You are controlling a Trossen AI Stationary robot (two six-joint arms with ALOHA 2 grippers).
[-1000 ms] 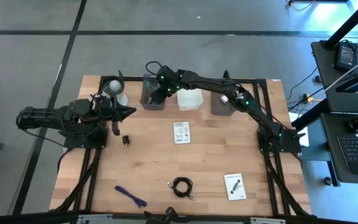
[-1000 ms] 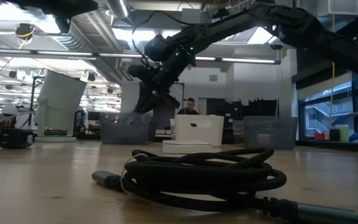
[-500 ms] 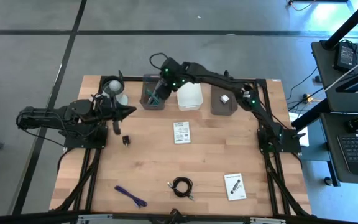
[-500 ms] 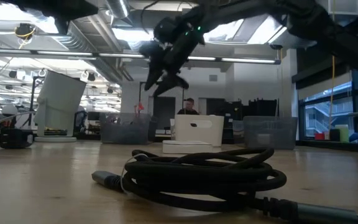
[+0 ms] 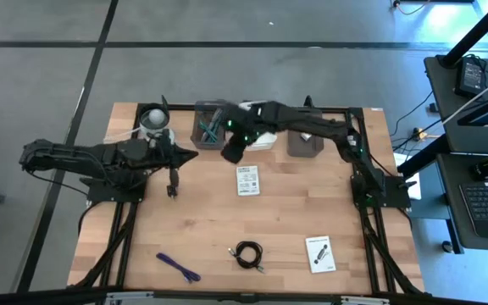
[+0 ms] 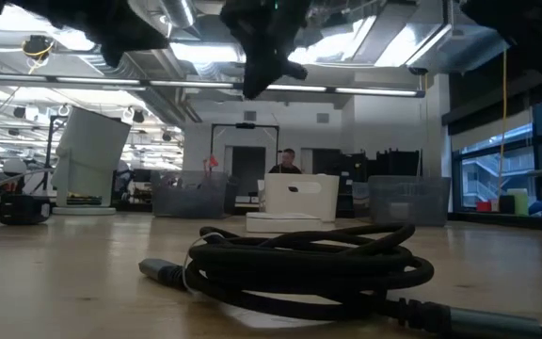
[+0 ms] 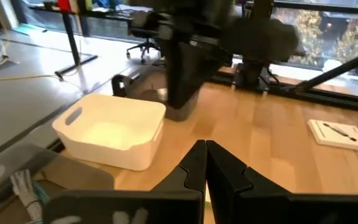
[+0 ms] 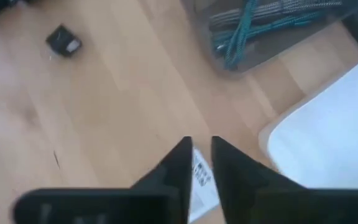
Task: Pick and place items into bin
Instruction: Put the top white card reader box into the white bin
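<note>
Teal and grey braided cables lie inside the grey bin (image 5: 207, 135) at the table's far edge; the right wrist view shows them (image 8: 253, 25) piled against its clear wall (image 8: 278, 43). The white bin (image 5: 265, 138) stands just beside the grey bin, and another grey bin (image 5: 305, 142) just beyond that.

Outside the grey bin, toward the near edge:
- tiny black block (image 5: 171, 190), near it, on bare wood
- first printed card (image 5: 246, 180), near it
- coiled black cable (image 5: 247, 253), well apart
- purple stick (image 5: 176, 267), well apart
- second printed card (image 5: 319, 252), well apart

Right gripper (image 5: 232, 152) hangs just off the grey bin's near corner, over the first card; fingers (image 8: 179, 163) nearly together, a narrow gap, nothing between them.

Left gripper (image 5: 191, 155) sits beside the grey bin, above the black block, fingers (image 7: 194, 163) pressed closed, empty.
</note>
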